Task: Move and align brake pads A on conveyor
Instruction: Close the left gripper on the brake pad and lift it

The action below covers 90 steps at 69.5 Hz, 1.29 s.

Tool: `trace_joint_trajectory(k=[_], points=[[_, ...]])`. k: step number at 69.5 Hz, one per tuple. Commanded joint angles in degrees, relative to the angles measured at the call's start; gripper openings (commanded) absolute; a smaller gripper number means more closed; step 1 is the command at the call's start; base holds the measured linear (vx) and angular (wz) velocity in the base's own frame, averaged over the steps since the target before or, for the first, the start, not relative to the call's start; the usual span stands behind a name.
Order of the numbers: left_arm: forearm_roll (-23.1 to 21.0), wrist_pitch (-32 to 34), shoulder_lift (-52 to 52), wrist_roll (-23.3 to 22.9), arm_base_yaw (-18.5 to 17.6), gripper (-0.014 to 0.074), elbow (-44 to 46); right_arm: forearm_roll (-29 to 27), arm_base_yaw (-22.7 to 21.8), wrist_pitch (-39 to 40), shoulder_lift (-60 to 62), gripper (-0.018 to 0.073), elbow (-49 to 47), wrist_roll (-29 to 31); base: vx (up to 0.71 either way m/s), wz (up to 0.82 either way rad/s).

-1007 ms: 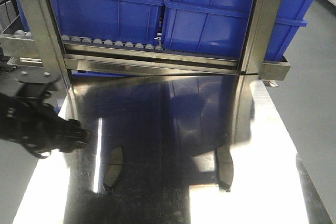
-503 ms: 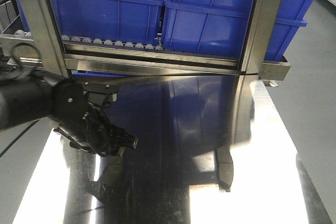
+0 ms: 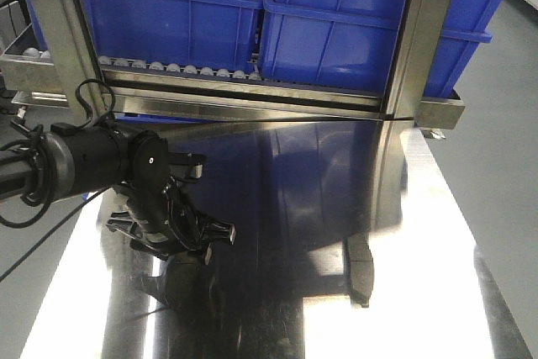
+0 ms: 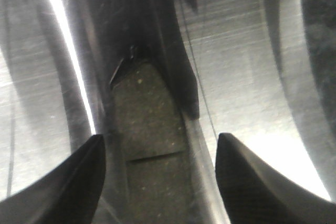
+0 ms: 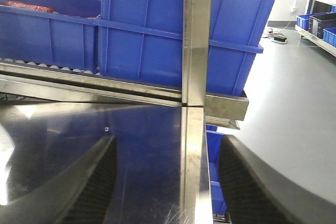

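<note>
Two brake pads A lie on the shiny steel tabletop [image 3: 277, 208]. The right pad [image 3: 360, 271] lies alone. The left pad [image 3: 178, 285] is partly hidden under my left gripper [image 3: 210, 243], which hangs just above it. In the left wrist view this dark pad [image 4: 152, 129] with its thin cross groove runs lengthwise between the two fingertips of the left gripper [image 4: 160, 137], which is open and not touching it. My right gripper [image 5: 169, 139] is open and holds nothing, at the table's right edge. The conveyor is this steel tabletop.
Blue bins [image 3: 168, 14] [image 3: 353, 31] stand on a roller rack [image 3: 176, 67] behind the table, between steel posts [image 3: 63, 39] [image 3: 420, 39]. One post [image 5: 197, 35] rises in front of the right gripper. Grey floor [image 3: 504, 124] lies to the right of the table.
My left arm swung in from the table's left edge and now sits over the left pad, covering part of it. The right pad has not moved.
</note>
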<state>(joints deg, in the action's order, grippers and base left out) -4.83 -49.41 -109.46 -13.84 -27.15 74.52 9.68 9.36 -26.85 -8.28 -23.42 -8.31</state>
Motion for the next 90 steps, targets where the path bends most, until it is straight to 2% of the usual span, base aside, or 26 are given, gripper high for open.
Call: trace_joint_trajectory(k=[1,9,36,46,56,64,81,90], points=[[-1.4,0.2,2.1,-0.8,-0.3,0.0450,1.7,0.8,0.0,4.2,-0.8,0.0415,-1.5,0.1,0.00,0.00],[-1.3,-1.0,1.2,-2.1,-0.3,0.0450,1.7,0.8,0.0,4.2,-0.8,0.0415,-1.5,0.1,0.00,0.00],[-1.3,-0.5,0.6,-2.3,-0.3,0.0449,1.7,0.8,0.0,4.2,-0.8,0.0415,-1.5,0.1,0.00,0.00],[-1.3,-2.9,-1.1,-2.3,-0.3,0.0449,1.7,0.8,0.0,4.2,-0.8,0.0415,-1.5,0.1,0.00,0.00],[-0.7,-3.7,-2.3,-2.1,-1.5,0.0424,1.7,0.8,0.0,4.2,-0.8,0.0415,-1.5,0.1,0.00,0.00],[0.5,-3.5,-2.3,-2.0,-3.0,0.0319,1.7,0.8,0.0,4.2,-0.8,0.0415,-1.5,0.1,0.00,0.00],[3.3,-5.0,-2.0,-2.0,-4.3,0.0002,1.7,0.8,0.0,4.2,-0.8,0.0415,-1.5,0.1,0.00,0.00],[5.7,-5.4,0.1,-2.0,-4.3,-0.0008,1.8,0.8,0.0,4.2,-0.8,0.0415,-1.5,0.1,0.00,0.00]])
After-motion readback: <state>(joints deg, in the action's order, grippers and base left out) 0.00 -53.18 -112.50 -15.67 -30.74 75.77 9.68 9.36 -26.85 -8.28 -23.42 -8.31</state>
